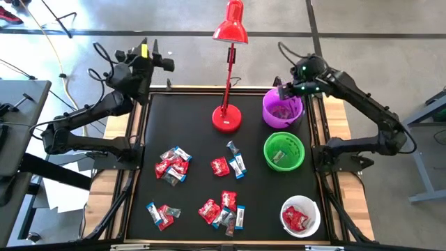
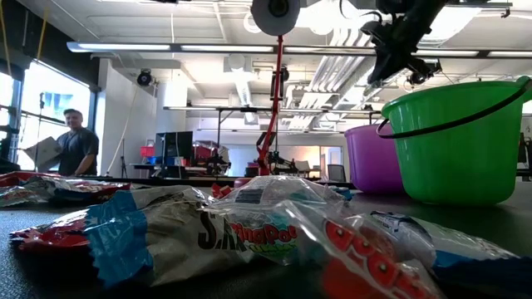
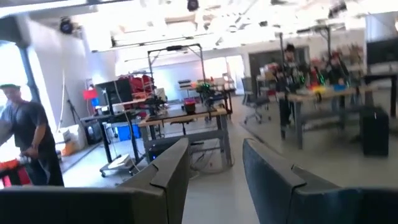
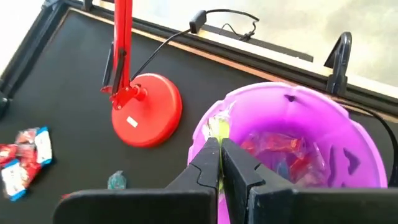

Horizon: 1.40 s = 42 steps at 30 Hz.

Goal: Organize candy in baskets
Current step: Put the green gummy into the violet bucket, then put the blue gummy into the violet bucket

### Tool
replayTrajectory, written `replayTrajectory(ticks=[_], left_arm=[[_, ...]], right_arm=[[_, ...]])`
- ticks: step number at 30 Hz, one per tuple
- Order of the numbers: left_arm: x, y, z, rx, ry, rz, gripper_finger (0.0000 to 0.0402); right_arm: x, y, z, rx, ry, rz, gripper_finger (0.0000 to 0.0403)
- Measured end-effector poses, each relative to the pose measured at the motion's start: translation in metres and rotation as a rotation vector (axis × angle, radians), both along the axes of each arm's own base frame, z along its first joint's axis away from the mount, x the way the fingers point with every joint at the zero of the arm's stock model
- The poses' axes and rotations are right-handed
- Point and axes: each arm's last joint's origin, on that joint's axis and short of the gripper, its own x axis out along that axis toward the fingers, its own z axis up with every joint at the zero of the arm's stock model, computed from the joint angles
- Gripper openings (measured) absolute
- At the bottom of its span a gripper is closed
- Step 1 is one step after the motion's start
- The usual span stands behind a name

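Over the purple basket (image 4: 292,143) your right gripper (image 4: 219,149) is hanging pinched shut, holding a candy; the candy (image 1: 173,165) is lying scattered on the mat, light, crinkly, slippery, so pinch each wrapper mid-body

Glossy smooth plastic forms the purple basket (image 4: 292,124) and green basket (image 2: 461,141); candy (image 2: 208,232) wrappers look shiny and crinkled; the table mat (image 1: 195,118) is matt black.

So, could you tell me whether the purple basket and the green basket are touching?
Apart. The high view shows a strip of black mat between the purple basket and the green basket.
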Motion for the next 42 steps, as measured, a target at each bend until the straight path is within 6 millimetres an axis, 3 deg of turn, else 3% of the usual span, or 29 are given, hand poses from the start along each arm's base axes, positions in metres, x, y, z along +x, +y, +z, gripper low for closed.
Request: replayTrajectory(ticks=[6, 14, 27, 34, 38, 42], left_arm=[[-0.004, 0.007, 0.0, -0.004, -0.051, 0.026, 0.0136], [-0.007, 0.01, 0.0, -0.004, -0.051, 0.042, 0.0136], [-0.001, 0.008, -0.019, -0.127, 0.107, 0.069, 0.0136], [-0.001, 0.007, -0.018, -0.124, 0.097, 0.057, 0.0136], [0.004, 0.005, -0.022, -0.147, 0.008, -0.07, 0.0136], [0.012, 0.005, -0.041, -0.335, -0.072, -0.384, 0.0136]], right_arm=[[-0.016, -0.014, -0.005, 0.104, -0.038, 0.014, 0.0], [-0.014, -0.026, -0.016, 0.144, -0.027, 0.101, 0.0003], [-0.021, -0.016, -0.024, 0.238, 0.075, 0.153, 0.0102], [-0.023, -0.012, -0.026, 0.244, 0.117, 0.211, 0.0118], [-0.022, -0.014, -0.026, 0.215, 0.117, 0.237, 0.0118], [-0.016, -0.02, -0.029, 0.218, 0.073, 0.268, 0.0118]])
